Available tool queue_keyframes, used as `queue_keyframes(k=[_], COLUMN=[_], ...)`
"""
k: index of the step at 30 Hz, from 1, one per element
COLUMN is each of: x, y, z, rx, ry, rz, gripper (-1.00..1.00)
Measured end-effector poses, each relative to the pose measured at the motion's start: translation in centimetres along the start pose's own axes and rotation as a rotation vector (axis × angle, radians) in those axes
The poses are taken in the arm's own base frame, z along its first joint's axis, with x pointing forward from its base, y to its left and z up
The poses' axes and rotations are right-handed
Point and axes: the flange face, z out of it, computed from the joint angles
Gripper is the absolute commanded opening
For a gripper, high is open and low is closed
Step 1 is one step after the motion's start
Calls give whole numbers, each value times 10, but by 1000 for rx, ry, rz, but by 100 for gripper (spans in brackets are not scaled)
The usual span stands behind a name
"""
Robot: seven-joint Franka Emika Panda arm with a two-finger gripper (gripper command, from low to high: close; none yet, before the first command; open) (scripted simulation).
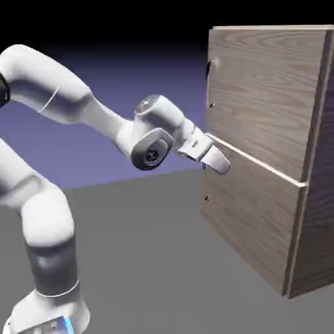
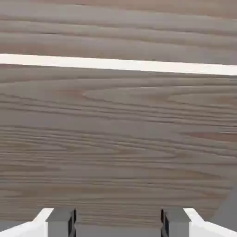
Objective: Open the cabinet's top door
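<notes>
Glossy white arm, rounded black-centred joints

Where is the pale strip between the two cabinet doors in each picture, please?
Exterior view: the pale strip slopes down to the right across the cabinet, from near the gripper.
Hand view: it crosses the upper part, nearly level.
Shared landmark: the wood-grain lower door, below the strip in both views.

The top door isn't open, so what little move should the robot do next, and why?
Probably lift the open gripper a little: it hangs low, before the lower door, while the top door sits above the white strip.
</notes>
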Motion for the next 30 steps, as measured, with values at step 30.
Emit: queue_keyframes(k=[30], x=[-45], y=[-206], z=[-140], rx=[789], ry=[-199], rz=[1885], gripper=[0])
